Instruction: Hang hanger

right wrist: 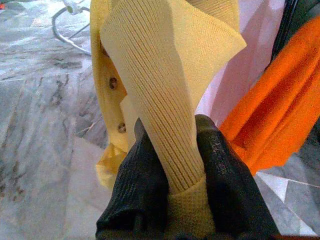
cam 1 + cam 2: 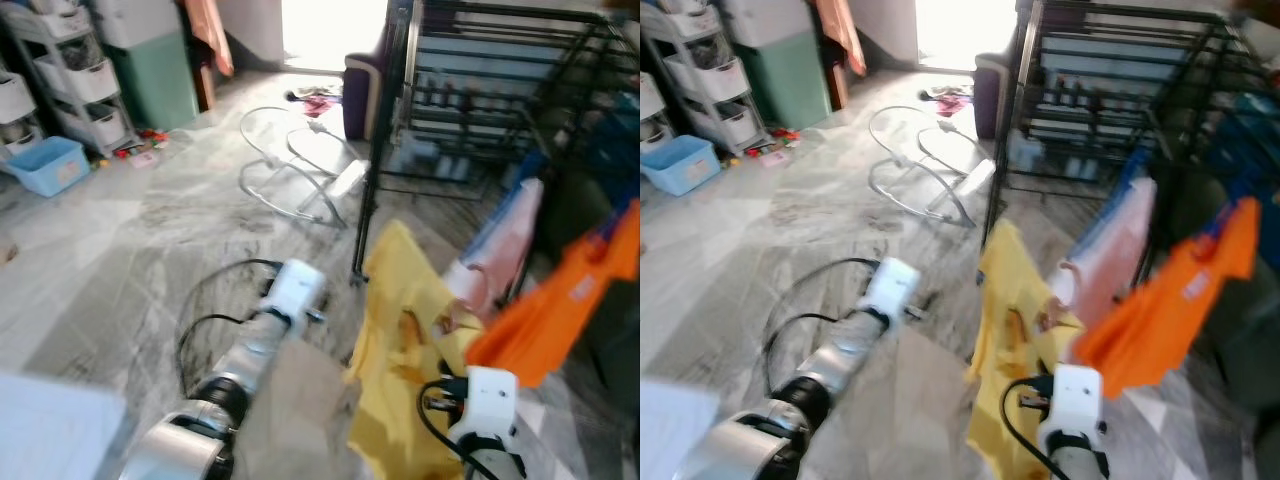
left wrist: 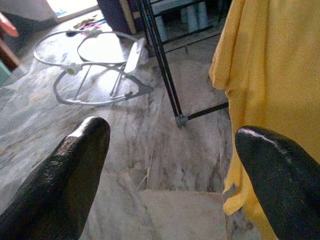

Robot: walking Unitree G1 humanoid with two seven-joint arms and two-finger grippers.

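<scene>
The two head eyes look down and forward from high up. Both wrist cameras sit low and close, and all share the grey marble floor (image 2: 150, 220) and hanging yellow cloth shirt (image 3: 270, 75).

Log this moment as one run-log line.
right claw: shut on yellow shirt collar | left claw: open, free above floor | drying rack: ahead | orange garment, pink garment: hanging on rack
</scene>
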